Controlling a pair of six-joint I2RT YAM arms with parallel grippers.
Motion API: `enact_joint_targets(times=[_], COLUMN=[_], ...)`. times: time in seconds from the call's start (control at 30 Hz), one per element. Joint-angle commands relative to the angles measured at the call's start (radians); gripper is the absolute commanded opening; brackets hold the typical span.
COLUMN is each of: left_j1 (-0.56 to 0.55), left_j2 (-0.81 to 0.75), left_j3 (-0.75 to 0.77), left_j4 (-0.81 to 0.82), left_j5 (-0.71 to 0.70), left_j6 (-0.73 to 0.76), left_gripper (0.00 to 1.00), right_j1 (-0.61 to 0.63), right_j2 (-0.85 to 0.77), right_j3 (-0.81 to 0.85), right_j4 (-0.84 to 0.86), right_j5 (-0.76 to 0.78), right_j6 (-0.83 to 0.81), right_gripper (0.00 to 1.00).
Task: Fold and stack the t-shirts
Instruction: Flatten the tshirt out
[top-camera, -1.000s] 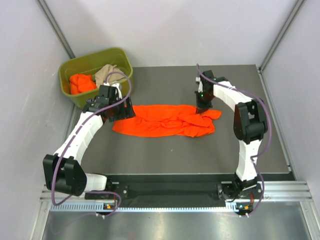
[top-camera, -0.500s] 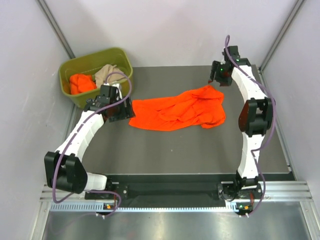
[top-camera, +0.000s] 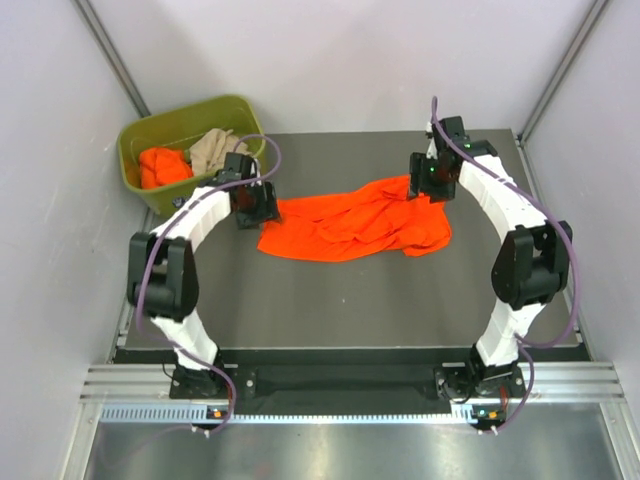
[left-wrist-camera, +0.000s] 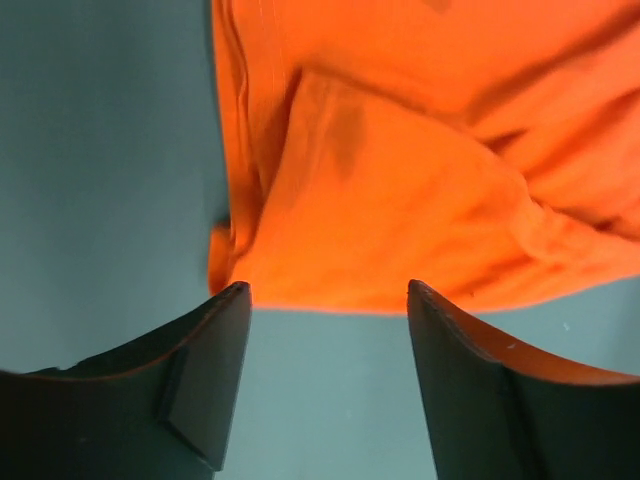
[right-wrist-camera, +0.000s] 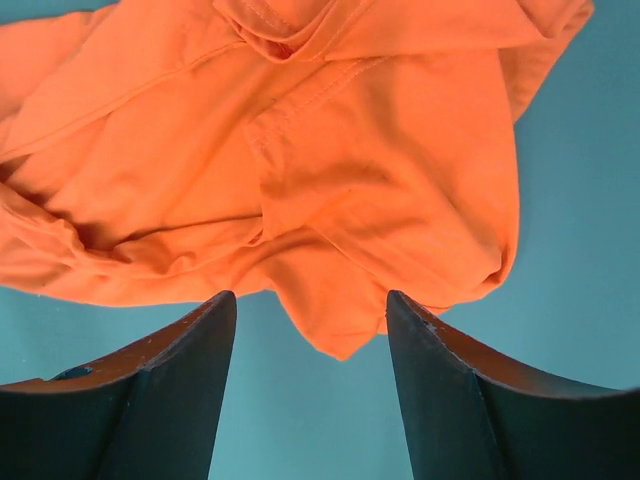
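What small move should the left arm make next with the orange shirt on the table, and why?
Probably lower the left claw and close it on the edge of the orange shirt. The shirt lies crumpled, not flat, its edge sits just beyond the open fingers, and nothing is gripped yet.
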Motion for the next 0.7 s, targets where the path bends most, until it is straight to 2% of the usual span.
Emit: enact_joint_targets(times=[0.0,0.17,0.27,0.43,0.67], left_j1=[0.005,0.005,0.005,0.005,-0.002], left_j2=[0.129,0.279,0.359,0.381,0.386], left_j3=[0.110,0.230,0.311,0.302,0.256], left_j4=[0.023,0.081,0.060,0.124,0.134], left_j5=[0.018,-0.049,-0.057,0.001,-0.037], left_j6=[0.014,0.069,0.074,0.034,0.034], left_gripper=[0.70,0.71,0.68,0.56,0.47], right_j1=[-0.006,-0.006,-0.007,-0.014,-0.015], right_j2=[-0.007,-0.001,-0.017,-0.020,0.003], right_j3=[0.009,-0.008,-0.019,-0.022,-0.025], right_j4=[0.017,0.010,0.001,-0.004,-0.001], right_j5=[-0.020,-0.030,-0.031,-0.027,-0.045], right_j6=[-0.026,-0.034,-0.037,-0.043,-0.041], right_gripper=[0.62,0.61,0.61,0.61,0.61])
